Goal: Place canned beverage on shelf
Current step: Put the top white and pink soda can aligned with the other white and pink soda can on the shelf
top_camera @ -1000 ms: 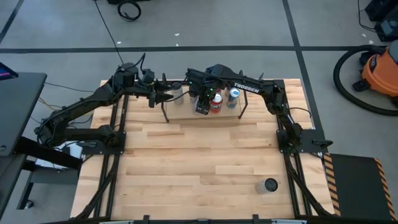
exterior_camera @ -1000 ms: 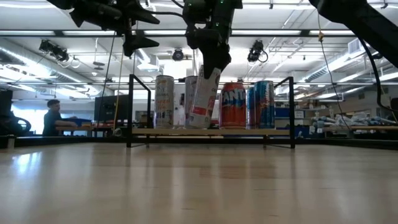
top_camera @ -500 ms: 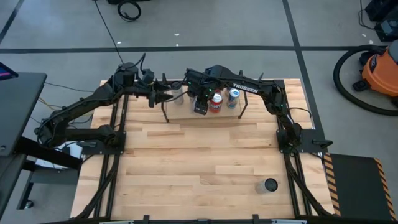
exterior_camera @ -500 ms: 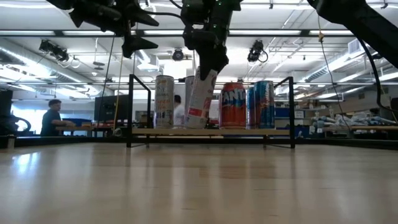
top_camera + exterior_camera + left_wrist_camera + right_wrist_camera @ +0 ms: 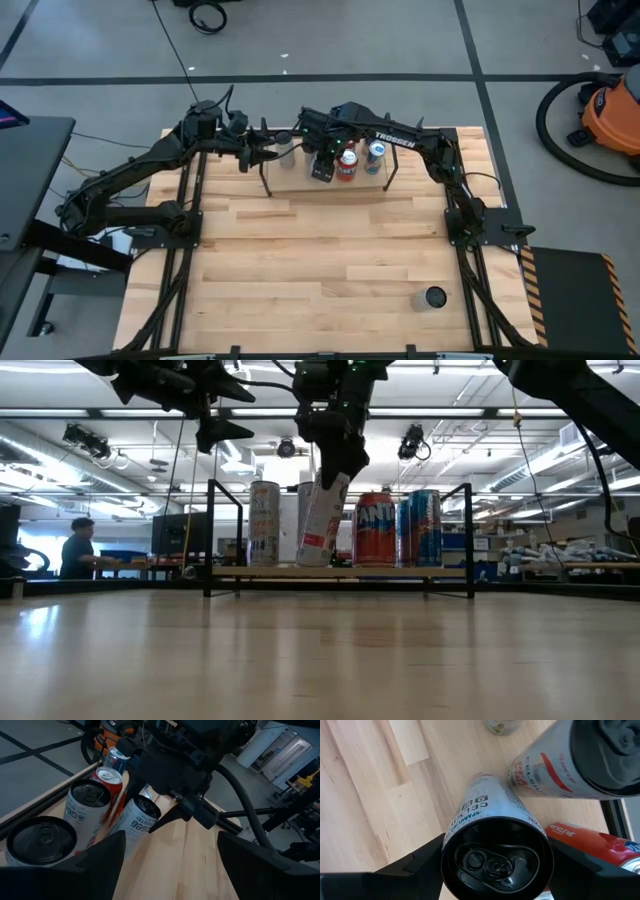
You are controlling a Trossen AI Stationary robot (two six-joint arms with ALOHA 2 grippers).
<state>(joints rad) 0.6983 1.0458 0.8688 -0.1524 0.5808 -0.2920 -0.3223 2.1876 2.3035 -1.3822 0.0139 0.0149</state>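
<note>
The light wood bench (image 5: 320,260) carries the shelf (image 5: 340,571) at its far edge, on whose board stand a pale tall can (image 5: 264,524), an orange can (image 5: 375,529) and a blue can (image 5: 422,527), while one dark-topped can (image 5: 434,297) stands alone near the bench's front right corner.

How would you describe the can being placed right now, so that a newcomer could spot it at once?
Look to the shelf at the table's far edge, where cans stand in a row. The white can near the middle, with red lettering, is clasped at its top by the right pincer. It alone leans; its neighbours stand upright.
</note>
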